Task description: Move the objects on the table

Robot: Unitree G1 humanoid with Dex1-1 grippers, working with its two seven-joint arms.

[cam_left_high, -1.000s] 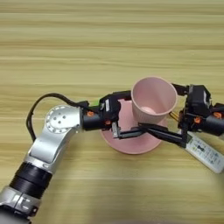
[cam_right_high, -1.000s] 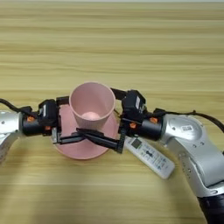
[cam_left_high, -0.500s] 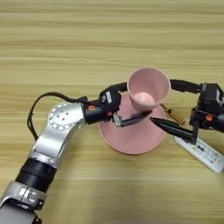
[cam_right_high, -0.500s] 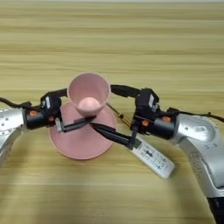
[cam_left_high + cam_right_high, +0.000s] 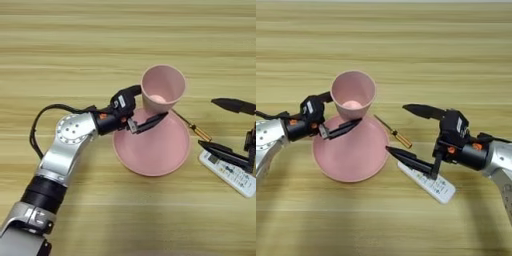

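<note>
A pale pink cup [image 5: 162,89] stands upright over the far rim of a pink plate [image 5: 152,150]. My left gripper [image 5: 152,103] is shut on the cup, one black finger behind its left side and the other across the front of its base. The white remote [image 5: 428,182] lies to the right of the plate. My right gripper [image 5: 396,127] hangs open right of the plate, with nothing between its fingers. Its lower finger reaches over the remote's far-left end, and its upper finger [image 5: 421,110] points left, well clear of the cup.
A thin screwdriver with an amber handle [image 5: 394,132] lies on the wooden table [image 5: 75,45] between the plate's right rim and my right gripper. My left arm [image 5: 65,150] stretches in from the lower left corner.
My right gripper has pulled back to the right, away from the cup and plate, and stands wide open. The left gripper has carried the cup from the plate's middle toward its far rim.
</note>
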